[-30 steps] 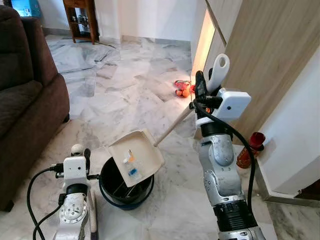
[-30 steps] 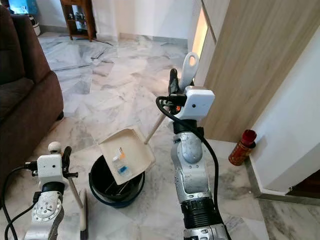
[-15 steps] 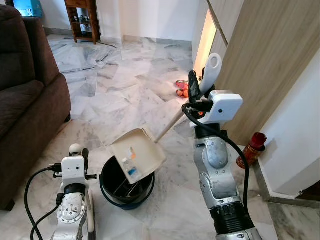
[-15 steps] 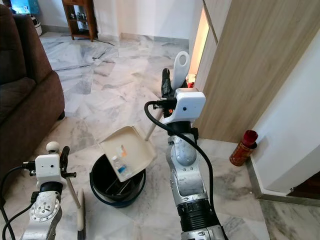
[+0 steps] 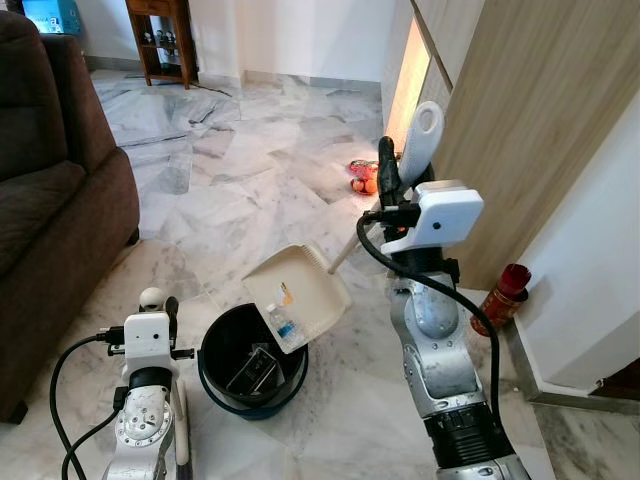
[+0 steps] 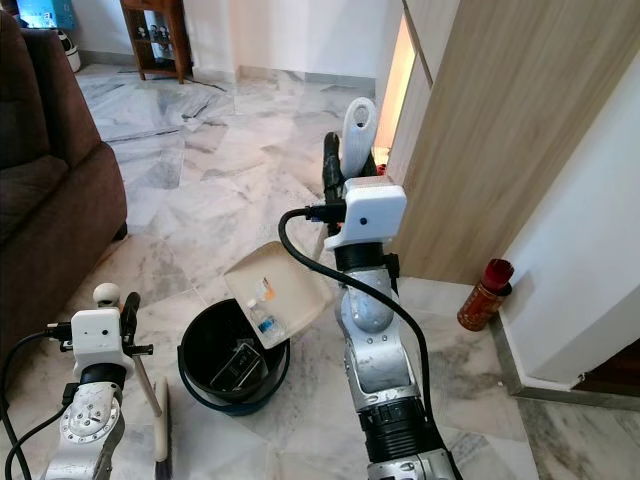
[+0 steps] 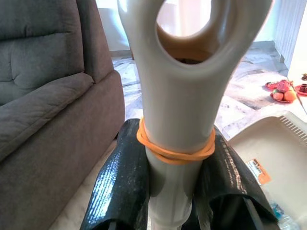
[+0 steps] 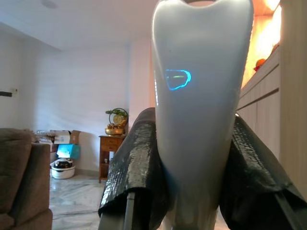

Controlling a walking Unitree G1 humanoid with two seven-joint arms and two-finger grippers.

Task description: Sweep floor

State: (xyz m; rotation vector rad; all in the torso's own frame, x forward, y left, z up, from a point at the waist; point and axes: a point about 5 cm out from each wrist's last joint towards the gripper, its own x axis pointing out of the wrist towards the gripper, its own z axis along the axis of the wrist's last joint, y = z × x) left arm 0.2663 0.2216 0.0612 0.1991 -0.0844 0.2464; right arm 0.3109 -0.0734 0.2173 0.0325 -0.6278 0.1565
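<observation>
Cream plastic, thin and stiff, makes up the long-handled dustpan point(image 5: 297, 293), and it looks light enough to swing by its far end. The right end effector point(image 5: 392, 182) is clenched on the dustpan's looped white grip point(image 5: 421, 135), both black fingers pressed against its sides in the right wrist view. That is a sound hold for tipping, though so far up the handle any small wrist turn will likely swing the tray wide. Below and ahead of this end effector the tray hangs tilted over the round black plastic bucket point(image 5: 250, 366), its lower lip just inside the rim. A small clear bottle point(image 5: 284, 325) and an orange scrap point(image 5: 285, 294) lie on the smooth tray and should slide off readily if it tilts more.

The left end effector point(image 5: 162, 305) is clamped on the cream broom handle point(image 7: 175, 120), where an orange rubber band point(image 7: 175, 148) circles it between the fingers. The bucket sits just beside this end effector, towards the right arm.

Room is mixed. The brown fabric sofa point(image 5: 55, 190) stands outward of the left end effector. The wooden cabinet wall point(image 5: 520, 130) rises just beside the right one, and a red can point(image 5: 502, 297) stands near its foot. Open marble floor point(image 5: 230, 190) stretches ahead, with some fruit on a red plate beyond the right end effector.
</observation>
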